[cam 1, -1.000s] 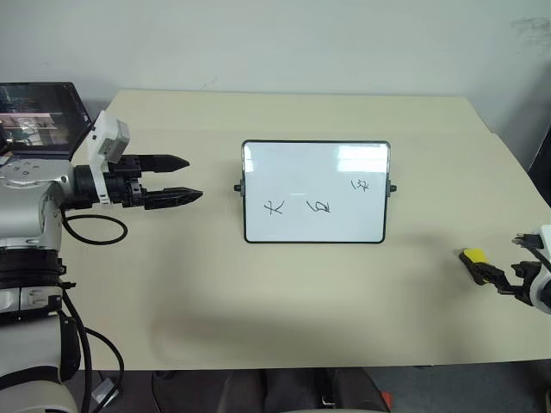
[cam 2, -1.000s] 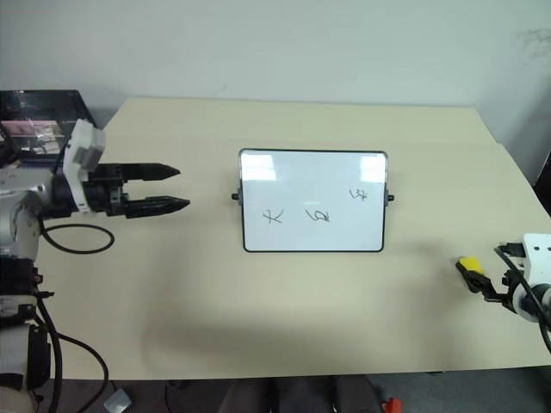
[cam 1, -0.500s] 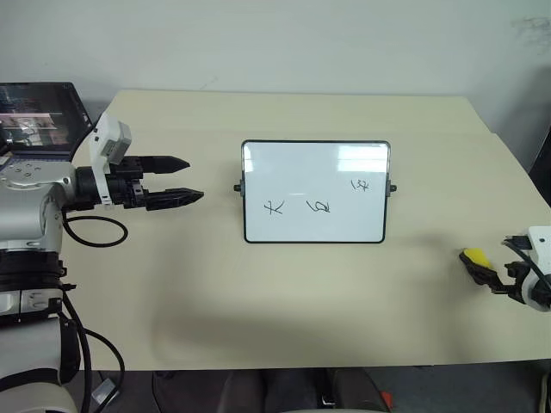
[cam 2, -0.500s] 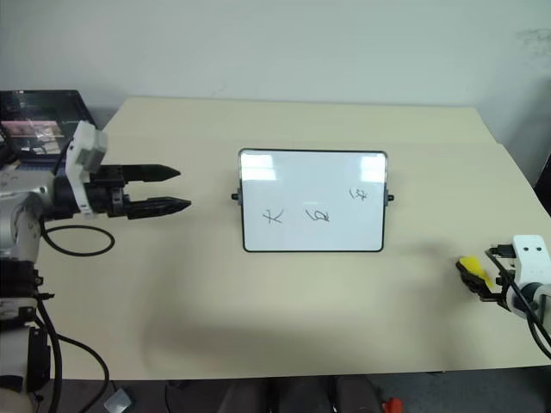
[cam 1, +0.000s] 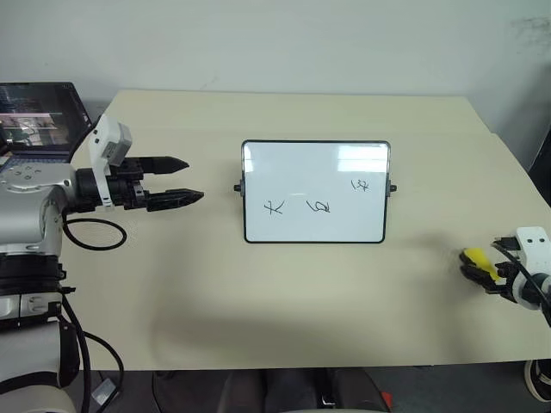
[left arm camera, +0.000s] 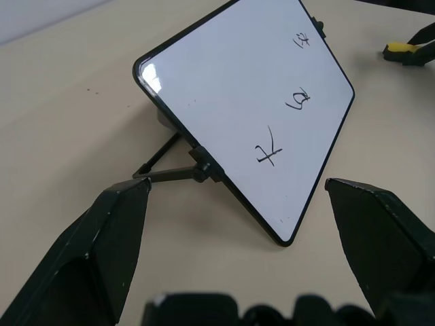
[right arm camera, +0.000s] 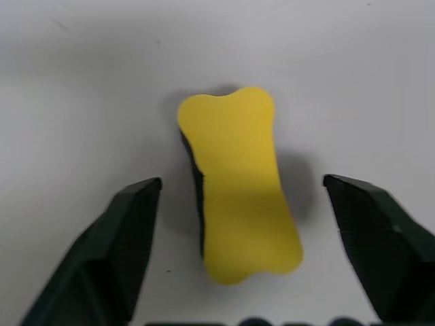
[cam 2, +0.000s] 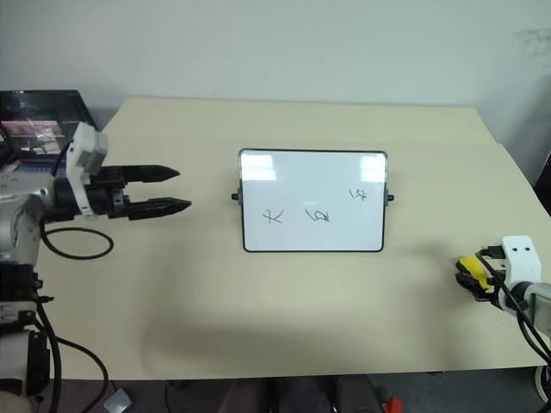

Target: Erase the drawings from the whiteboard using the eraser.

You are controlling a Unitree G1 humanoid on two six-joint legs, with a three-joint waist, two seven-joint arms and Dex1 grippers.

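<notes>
The whiteboard (cam 1: 315,192) was propped upright on its stand mid-surface, presumably so the three drawings (cam 1: 320,206) faced the robot. The yellow eraser (right arm camera: 238,183) lay flat near the surface's right edge, between the spread fingers of the right pincer (right arm camera: 251,255), apparently untouched. The left pincer (cam 1: 176,180) was held open, well apart from the board's left side.

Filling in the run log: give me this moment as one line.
right gripper: open, straddling eraser | left gripper: open, beside whiteboard | drawings: unerased
</notes>
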